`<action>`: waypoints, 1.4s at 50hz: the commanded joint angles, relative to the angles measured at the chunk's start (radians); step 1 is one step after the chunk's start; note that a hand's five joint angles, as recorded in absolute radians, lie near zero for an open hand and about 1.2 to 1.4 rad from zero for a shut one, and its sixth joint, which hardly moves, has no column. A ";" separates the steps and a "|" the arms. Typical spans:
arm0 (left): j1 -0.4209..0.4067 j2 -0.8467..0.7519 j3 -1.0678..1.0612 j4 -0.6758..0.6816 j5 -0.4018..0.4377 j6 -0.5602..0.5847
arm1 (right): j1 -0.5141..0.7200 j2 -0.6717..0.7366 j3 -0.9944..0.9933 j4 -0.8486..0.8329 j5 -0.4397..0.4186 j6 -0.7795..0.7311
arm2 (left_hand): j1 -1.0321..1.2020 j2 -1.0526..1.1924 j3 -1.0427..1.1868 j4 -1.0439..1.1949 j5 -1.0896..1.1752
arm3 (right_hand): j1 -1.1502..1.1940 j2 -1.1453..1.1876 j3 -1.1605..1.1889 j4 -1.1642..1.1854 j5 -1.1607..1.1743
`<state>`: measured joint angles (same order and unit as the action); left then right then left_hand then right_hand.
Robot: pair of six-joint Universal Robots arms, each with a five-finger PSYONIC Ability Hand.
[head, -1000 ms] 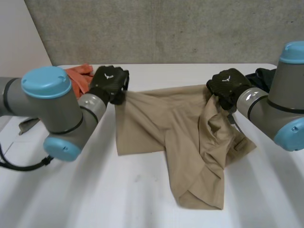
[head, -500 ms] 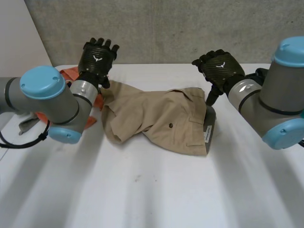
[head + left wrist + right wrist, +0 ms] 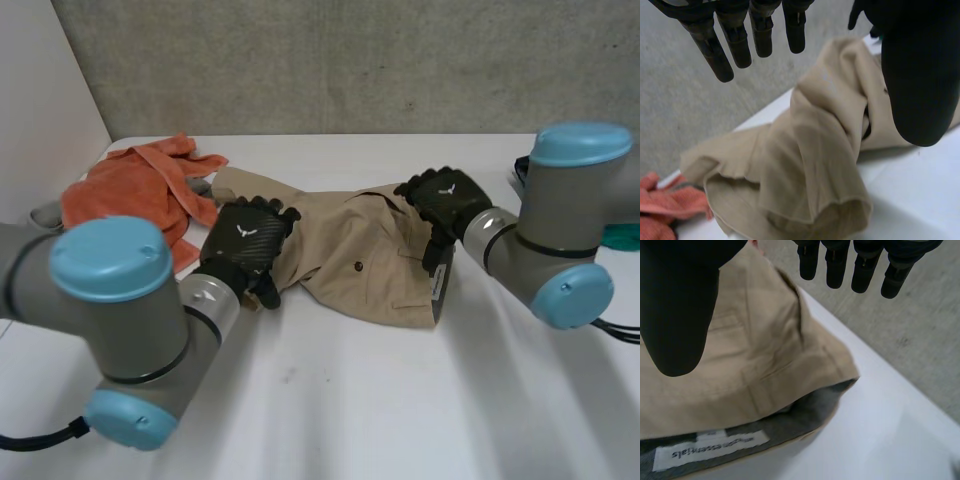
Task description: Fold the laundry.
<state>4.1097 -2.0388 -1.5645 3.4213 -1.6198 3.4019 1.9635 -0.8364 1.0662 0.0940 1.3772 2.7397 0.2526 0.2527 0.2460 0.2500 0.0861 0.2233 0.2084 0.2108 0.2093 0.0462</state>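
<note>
Two robot hands at the shorts [image 3: 360,250] in the head view, mid-desk [image 3: 400,400]: left robot hand [image 3: 243,245] at their left end, right robot hand [image 3: 440,200] at their right end; orange cloth [image 3: 130,190] just beside, far left; left wrist view: fingers [image 3: 725,55] straight, thumb spread wide, gripping nothing, above bunched shorts; right wrist view: fingers straight too, holding nothing, over the waistband, with label [image 3: 710,450] showing on grey lining.

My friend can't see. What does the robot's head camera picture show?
Tan shorts lie bunched on a white table. The left hand is at one end, the right hand at the other, both open. An orange cloth lies nearby.
</note>
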 commanded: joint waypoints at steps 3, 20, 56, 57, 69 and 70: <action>0.015 -0.152 0.098 0.016 -0.060 0.010 | -0.003 -0.053 0.141 0.003 -0.007 0.020 | 0.134 0.134 0.141 0.137 0.126 | 0.076 0.091 0.088 0.090 0.079; 0.087 -0.282 0.192 0.064 -0.054 0.165 | 0.011 -0.196 0.462 -0.095 0.009 0.006 | 0.680 0.680 0.686 0.682 0.672 | 0.190 0.205 0.203 0.205 0.193; 0.072 0.277 0.455 0.065 -0.057 0.066 | 0.071 -0.613 0.145 -0.139 0.034 -0.143 | 1.144 1.144 1.150 1.146 1.136 | 1.173 1.188 1.185 1.187 1.176; 0.067 0.293 0.469 0.067 -0.057 0.066 | 0.071 -0.634 0.115 -0.125 0.033 -0.140 | 1.144 1.144 1.150 1.146 1.136 | 1.173 1.188 1.185 1.187 1.176; 0.067 0.290 0.595 0.081 -0.046 0.066 | 0.020 -0.644 -0.072 -0.091 0.039 -0.121 | 1.144 1.144 1.150 1.146 1.136 | 1.173 1.188 1.185 1.187 1.176; 0.069 0.270 0.595 0.081 -0.040 0.066 | 0.018 -0.629 -0.072 -0.091 0.039 -0.117 | 1.144 1.144 1.150 1.146 1.136 | 1.173 1.188 1.185 1.187 1.176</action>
<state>4.1658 -1.6975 -0.9909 3.5007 -1.6753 3.4660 2.0099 -1.5318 1.0232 0.0057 1.4118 2.6074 1.1348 1.1966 1.1915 1.1973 0.9749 1.0904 1.1685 1.1766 1.1966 1.0004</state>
